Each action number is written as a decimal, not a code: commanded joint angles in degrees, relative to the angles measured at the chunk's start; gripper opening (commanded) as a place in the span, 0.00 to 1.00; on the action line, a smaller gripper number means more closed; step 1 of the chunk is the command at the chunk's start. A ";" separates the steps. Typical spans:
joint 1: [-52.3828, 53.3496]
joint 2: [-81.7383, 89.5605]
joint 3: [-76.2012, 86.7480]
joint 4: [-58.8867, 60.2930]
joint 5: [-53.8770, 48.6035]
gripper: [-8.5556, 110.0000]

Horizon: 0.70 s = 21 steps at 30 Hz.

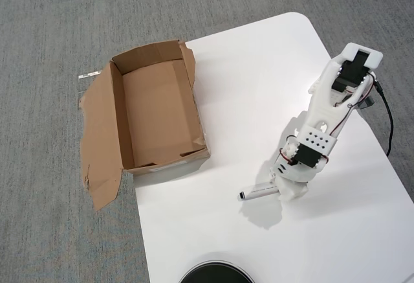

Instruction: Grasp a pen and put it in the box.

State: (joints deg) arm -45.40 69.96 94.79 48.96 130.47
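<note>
White pen (257, 191) lies lower right, gripper (283, 188) open at it; cardboard box (157, 113) sits upper left, well apart.

You're looking at an office-like room, grey low-pile carpet (52, 17) filling the left and top of the frame, a white rounded-corner table (259, 69) at right, a torn cardboard box (155, 114) overhanging its left edge.
</note>
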 commanded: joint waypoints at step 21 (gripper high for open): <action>-0.31 -0.53 -0.57 -0.35 -0.22 0.13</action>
State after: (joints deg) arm -44.87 69.52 94.79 48.96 130.47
